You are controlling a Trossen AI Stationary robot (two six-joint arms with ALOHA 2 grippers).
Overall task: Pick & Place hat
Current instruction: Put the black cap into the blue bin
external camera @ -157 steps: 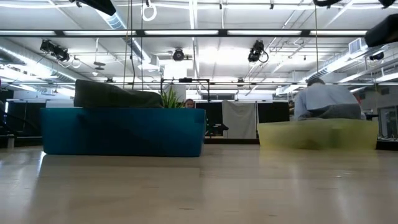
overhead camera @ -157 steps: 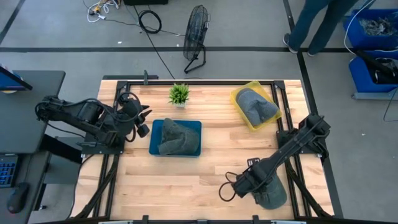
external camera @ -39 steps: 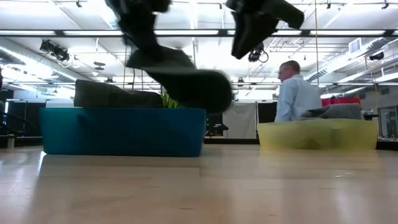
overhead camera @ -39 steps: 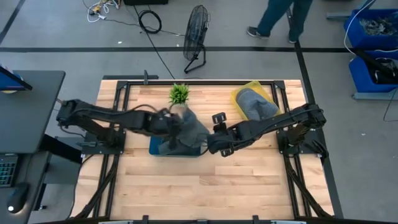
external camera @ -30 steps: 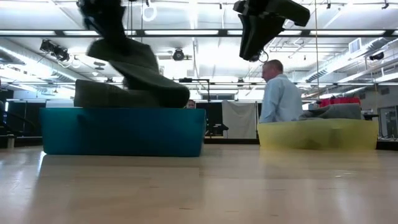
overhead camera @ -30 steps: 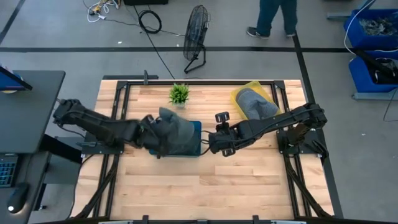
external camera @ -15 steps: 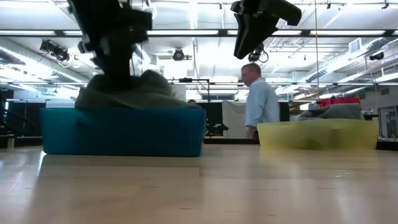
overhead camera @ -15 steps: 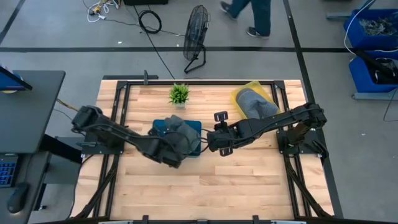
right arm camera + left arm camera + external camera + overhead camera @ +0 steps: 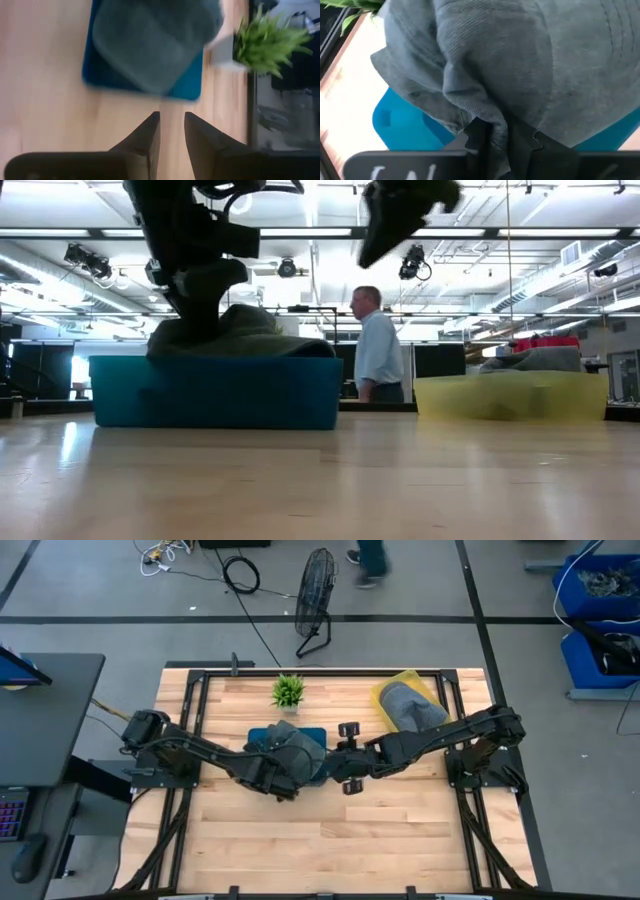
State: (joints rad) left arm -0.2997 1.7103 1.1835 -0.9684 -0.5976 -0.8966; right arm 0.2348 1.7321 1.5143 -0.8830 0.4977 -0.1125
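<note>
A grey hat (image 9: 298,748) lies heaped on the blue tray (image 9: 262,735), seen in the left wrist view as bunched grey cloth (image 9: 520,60) over the tray (image 9: 395,120). My left gripper (image 9: 283,778) stands at the tray's near side, shut on this hat. My right gripper (image 9: 338,762) hovers just right of the tray, above the table, slightly open and holding nothing (image 9: 172,117). A second grey hat (image 9: 412,708) lies in the yellow tray (image 9: 388,688). My left gripper pinches a bunched fold of the hat's cloth (image 9: 494,125) between its two fingers (image 9: 477,134), at the hat's near edge. The fingers come from above, slanting down. The rest of the hat lies on the blue tray (image 9: 215,390), slack and humped.
A small potted plant (image 9: 288,690) stands at the far edge behind the blue tray. The yellow tray (image 9: 510,395) sits far right. Bare wood lies across the near half of the table. A person (image 9: 375,345) walks in the room beyond.
My left gripper has swung from the tray's left side toward the near edge and the right, and down, laying the hat on the blue tray while staying shut on it. The tray has slid slightly to the right. My right gripper has edged toward the tray.
</note>
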